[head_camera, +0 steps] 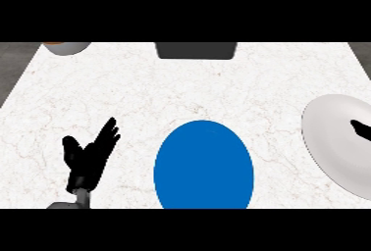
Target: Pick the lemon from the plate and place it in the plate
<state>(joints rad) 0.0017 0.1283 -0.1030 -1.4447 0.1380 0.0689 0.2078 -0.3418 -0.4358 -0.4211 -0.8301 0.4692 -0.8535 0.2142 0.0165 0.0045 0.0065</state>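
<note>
At centre, round blue plate [203, 164]

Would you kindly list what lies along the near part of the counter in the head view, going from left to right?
Left hand, open with fingers up → blue plate → white plate → right hand, only its tip showing over the white plate at the edge. No lemon is visible.

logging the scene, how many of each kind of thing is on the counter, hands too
plates: 2, a blue plate and a white plate
bowls: 1, a grey bowl at the far left edge
dark boxes: 1, a dark grey object at the far edge
hands: 2, left hand open, right hand only partly showing over the white plate
lemons: 0 visible
total: 6
</note>
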